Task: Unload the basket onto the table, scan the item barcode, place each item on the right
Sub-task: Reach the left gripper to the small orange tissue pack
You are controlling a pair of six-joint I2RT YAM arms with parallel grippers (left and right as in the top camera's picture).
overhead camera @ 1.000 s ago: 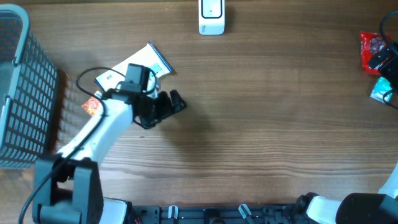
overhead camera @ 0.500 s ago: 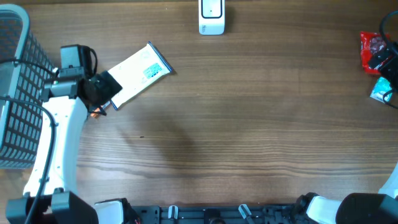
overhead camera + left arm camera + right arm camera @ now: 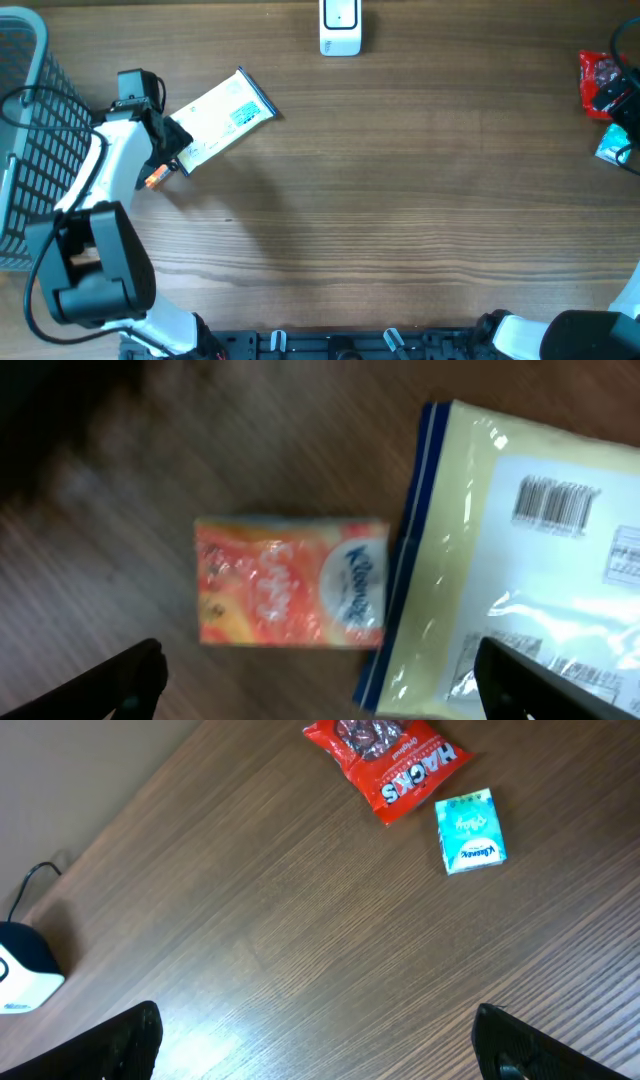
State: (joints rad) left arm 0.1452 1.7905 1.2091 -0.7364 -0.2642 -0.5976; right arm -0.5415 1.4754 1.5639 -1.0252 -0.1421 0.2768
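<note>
A flat yellow-and-white pouch point(image 3: 222, 113) with a blue edge lies at an angle on the table's left side. Its barcode point(image 3: 555, 506) faces up in the left wrist view. A small orange Kleenex tissue pack point(image 3: 290, 595) lies right beside the pouch's lower-left end point(image 3: 150, 177). My left gripper point(image 3: 325, 695) hovers open above that end and the tissue pack, holding nothing point(image 3: 168, 150). The white scanner point(image 3: 340, 27) stands at the table's far edge. My right gripper point(image 3: 320, 1055) is open over bare wood at the far right.
A grey plastic basket point(image 3: 28, 140) stands at the left edge, close to my left arm. A red Hacks bag point(image 3: 385, 755) and a small teal pack point(image 3: 470, 830) lie at the far right. The scanner point(image 3: 20, 982) shows at the right wrist view's left edge.
My left arm swung left from beside the pouch's near side to its lower-left end by the basket, uncovering the pouch. The pouch and the right arm have not moved.
</note>
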